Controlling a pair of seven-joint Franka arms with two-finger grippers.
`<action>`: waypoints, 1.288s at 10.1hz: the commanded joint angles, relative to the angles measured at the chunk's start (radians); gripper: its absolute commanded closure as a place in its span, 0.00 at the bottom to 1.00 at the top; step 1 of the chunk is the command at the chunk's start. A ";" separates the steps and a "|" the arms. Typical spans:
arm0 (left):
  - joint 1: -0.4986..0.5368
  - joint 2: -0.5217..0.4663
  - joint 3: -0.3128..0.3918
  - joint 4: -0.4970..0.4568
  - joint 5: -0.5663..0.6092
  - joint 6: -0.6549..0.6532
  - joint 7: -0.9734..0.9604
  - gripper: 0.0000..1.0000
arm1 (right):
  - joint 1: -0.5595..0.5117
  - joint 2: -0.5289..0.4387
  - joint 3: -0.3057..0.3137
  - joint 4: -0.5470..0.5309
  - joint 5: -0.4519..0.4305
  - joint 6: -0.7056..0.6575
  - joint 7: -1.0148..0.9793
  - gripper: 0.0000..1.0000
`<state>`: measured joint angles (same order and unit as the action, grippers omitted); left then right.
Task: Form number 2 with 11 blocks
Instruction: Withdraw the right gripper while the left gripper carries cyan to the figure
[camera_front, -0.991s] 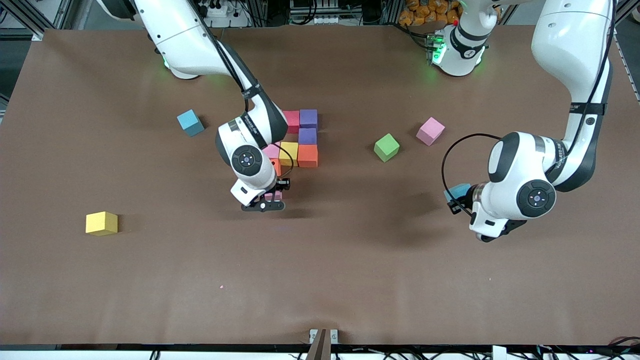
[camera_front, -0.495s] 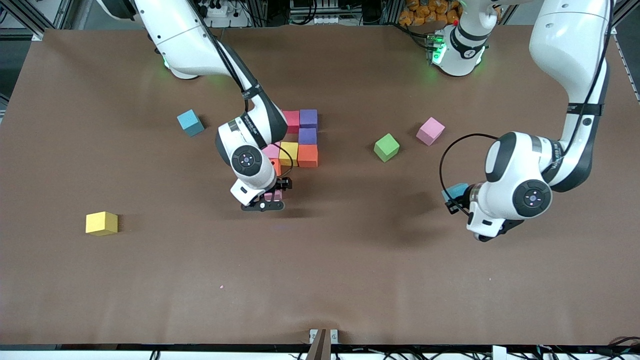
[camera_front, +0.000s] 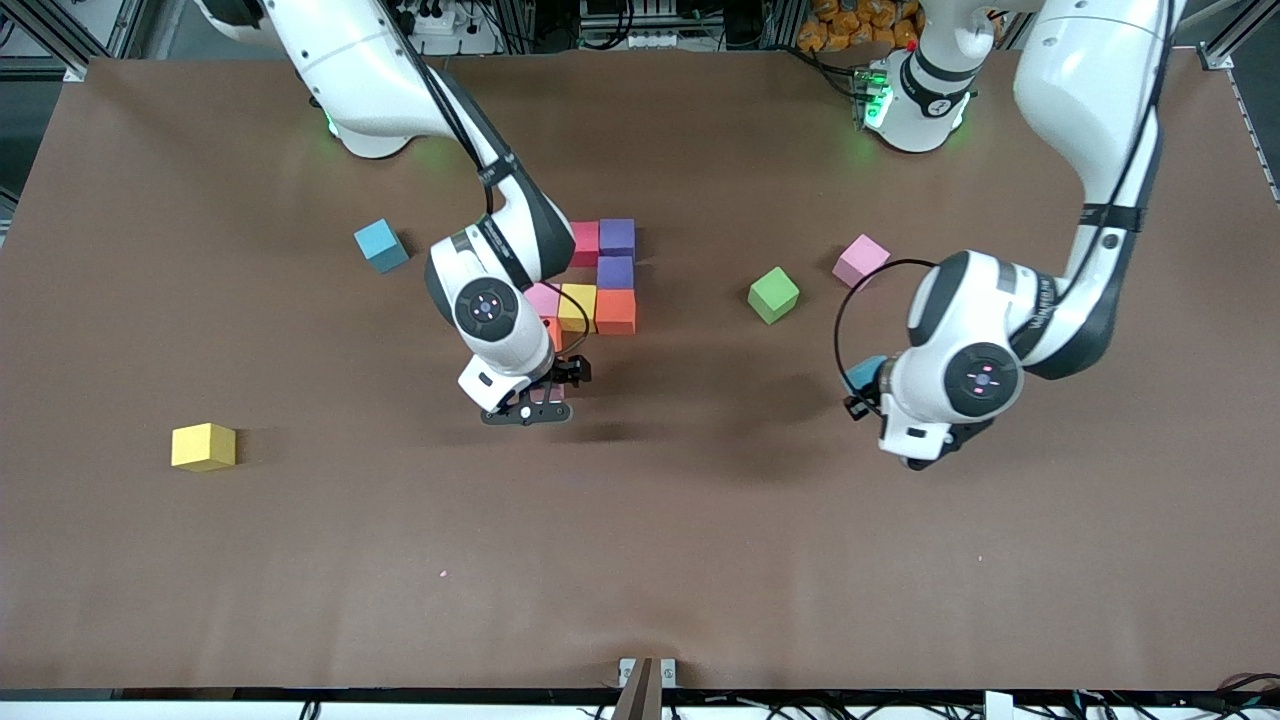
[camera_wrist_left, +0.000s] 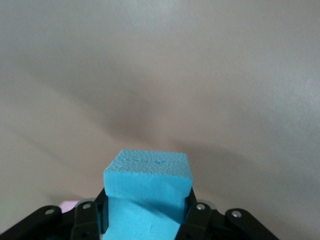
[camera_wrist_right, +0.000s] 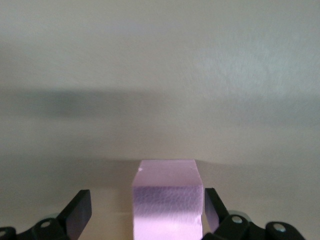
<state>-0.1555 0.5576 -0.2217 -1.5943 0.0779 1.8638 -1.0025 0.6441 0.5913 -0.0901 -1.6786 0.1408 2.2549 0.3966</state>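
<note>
left gripper (camera_wrist_left: 148, 212) clamping light blue block (camera_wrist_left: 148, 195)

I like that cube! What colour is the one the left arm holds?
Light blue foam cube, clearest in the left wrist view.

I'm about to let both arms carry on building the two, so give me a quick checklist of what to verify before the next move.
1. Right end effector released: ok, fingers stand apart from the pink block between them.
2. Pink block seated against the orange block: cannot tell, the right arm hides the joint in the front view.
3. Left end effector grip: ok, shut on the light blue block.
4. Held block clear of the table: ok, it hangs over bare table.
5. Digit so far: not ok, incomplete.
6. Spare blocks: ok, green block, yellow block and others lie loose.
</note>
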 joint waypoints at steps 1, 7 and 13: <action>-0.065 0.042 0.002 0.046 -0.036 0.005 -0.147 0.82 | -0.056 -0.129 -0.002 -0.029 0.016 -0.084 -0.108 0.00; -0.268 0.163 0.002 0.165 -0.064 0.242 -0.727 0.82 | -0.279 -0.304 -0.077 -0.145 -0.003 -0.178 -0.498 0.00; -0.416 0.298 0.015 0.303 -0.063 0.422 -1.220 0.82 | -0.520 -0.681 -0.079 -0.219 -0.051 -0.312 -0.501 0.00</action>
<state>-0.5367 0.8016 -0.2249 -1.3752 0.0351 2.2853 -2.1456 0.1503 0.0405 -0.1870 -1.8404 0.1271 1.9849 -0.1137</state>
